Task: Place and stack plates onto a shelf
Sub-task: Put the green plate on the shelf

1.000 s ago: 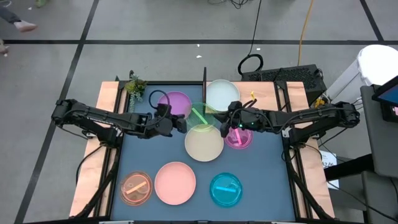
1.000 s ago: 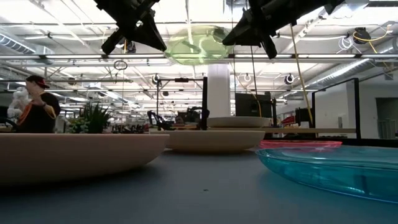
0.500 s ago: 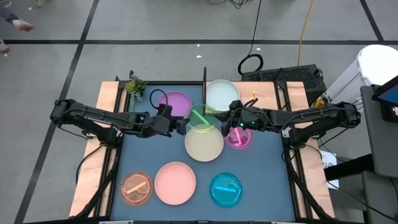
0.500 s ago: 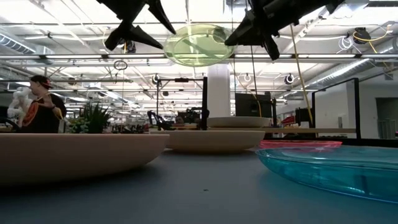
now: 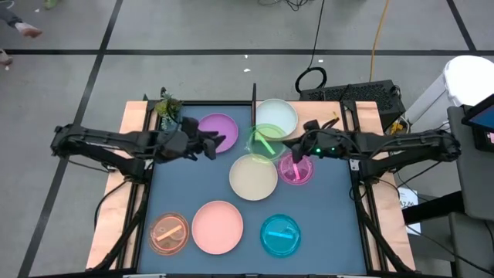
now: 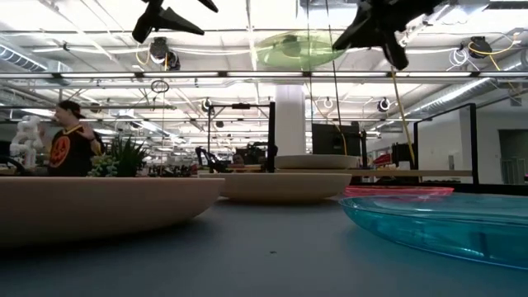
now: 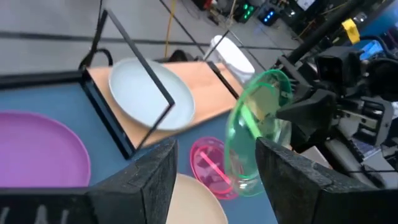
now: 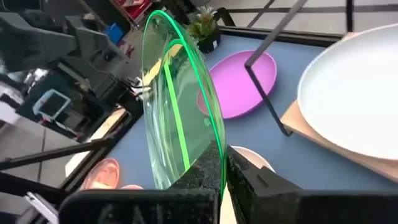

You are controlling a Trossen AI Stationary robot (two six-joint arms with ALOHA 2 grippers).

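The left end effector (image 5: 210, 144) has been drawn back toward its own side since the earlier frames and is now seen above the purple plate (image 5: 218, 131), its fingers (image 7: 144, 178) spread wide with nothing between them. A second ago it still held the green dish by its rim; that dish is no longer near it.

At the middle of the counter (image 5: 166, 197) the cream plate (image 5: 253, 177) is left where it was, with the pink plate (image 5: 218, 227) and orange dish (image 5: 169, 233) nearer the front edge.

The green dish (image 5: 268, 140) is now carried by the right end effector (image 5: 287, 149) alone, pinched at its rim and held tilted in the air. It has been shifted toward the pale mint plate (image 5: 276, 116), which lies on the wooden shelf (image 7: 205, 102) beside the black upright panel (image 5: 253, 104). The magenta dish (image 5: 296, 170) and cyan dish (image 5: 279, 235) are unmoved.
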